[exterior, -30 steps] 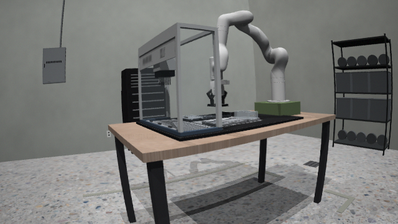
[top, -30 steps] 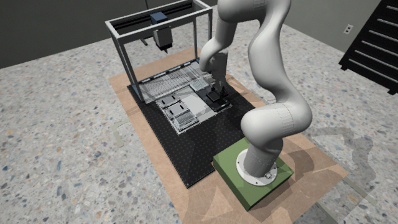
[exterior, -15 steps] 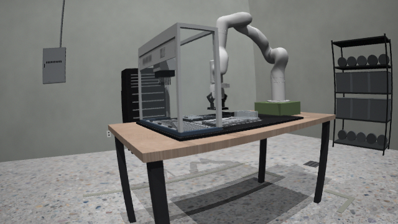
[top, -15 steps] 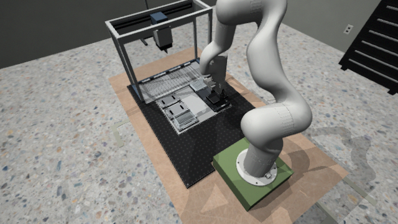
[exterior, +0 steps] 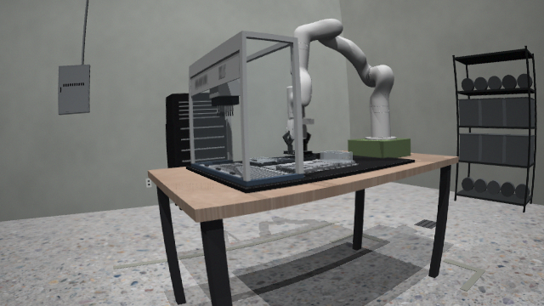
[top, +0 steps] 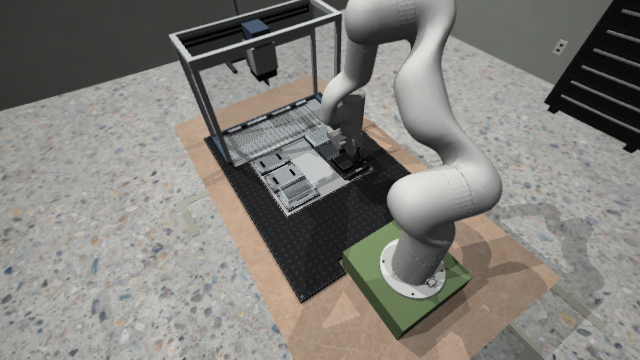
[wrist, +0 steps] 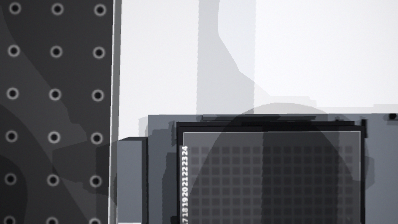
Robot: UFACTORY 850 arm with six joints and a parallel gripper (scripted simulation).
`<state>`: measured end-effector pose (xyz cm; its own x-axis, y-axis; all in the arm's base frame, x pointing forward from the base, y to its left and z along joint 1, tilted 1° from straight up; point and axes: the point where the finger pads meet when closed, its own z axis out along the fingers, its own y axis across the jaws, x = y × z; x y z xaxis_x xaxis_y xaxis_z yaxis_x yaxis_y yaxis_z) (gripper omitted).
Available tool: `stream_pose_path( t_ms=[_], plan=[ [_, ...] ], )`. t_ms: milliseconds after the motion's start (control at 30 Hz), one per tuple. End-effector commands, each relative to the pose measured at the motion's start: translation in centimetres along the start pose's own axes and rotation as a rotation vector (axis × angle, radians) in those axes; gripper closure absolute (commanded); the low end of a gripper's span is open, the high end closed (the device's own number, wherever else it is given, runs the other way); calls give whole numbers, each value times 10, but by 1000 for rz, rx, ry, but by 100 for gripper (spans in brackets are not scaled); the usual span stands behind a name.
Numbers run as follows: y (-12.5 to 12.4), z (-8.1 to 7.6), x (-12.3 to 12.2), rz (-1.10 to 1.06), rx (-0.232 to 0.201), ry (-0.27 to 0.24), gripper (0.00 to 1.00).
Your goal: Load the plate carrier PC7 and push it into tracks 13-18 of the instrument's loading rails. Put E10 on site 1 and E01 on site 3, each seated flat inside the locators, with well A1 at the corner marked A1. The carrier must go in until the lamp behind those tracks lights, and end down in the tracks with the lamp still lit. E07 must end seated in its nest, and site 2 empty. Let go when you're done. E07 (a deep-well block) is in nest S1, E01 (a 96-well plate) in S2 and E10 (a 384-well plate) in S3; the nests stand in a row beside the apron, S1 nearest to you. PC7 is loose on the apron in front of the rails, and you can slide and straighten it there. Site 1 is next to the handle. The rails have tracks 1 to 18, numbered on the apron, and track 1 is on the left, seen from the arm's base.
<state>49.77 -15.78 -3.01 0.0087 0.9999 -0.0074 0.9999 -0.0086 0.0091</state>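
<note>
Pale E07 (top: 298,192) sat in its nest at the left. Farther right, the claw (top: 351,159) was clamped on dark E10 (wrist: 272,175), low over PC7 (top: 327,150), at its handle end. E01 (top: 317,136) seemingly occupied site 3. Release and the rail push were not yet done.

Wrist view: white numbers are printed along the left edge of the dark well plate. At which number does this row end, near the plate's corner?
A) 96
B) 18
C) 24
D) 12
C: the white numbers on the dark well plate run upward in the picture and the last one, nearest the corner, reads 24.
</note>
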Motion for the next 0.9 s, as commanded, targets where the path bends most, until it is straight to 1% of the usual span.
stream_pose_path(
  t_ms=[0, 667, 867],
  plan=[
    [1, 4, 0, 0, -2, -1, 100],
    [1, 4, 0, 0, -2, -1, 100],
    [1, 8, 0, 0, -2, -1, 100]
  ],
)
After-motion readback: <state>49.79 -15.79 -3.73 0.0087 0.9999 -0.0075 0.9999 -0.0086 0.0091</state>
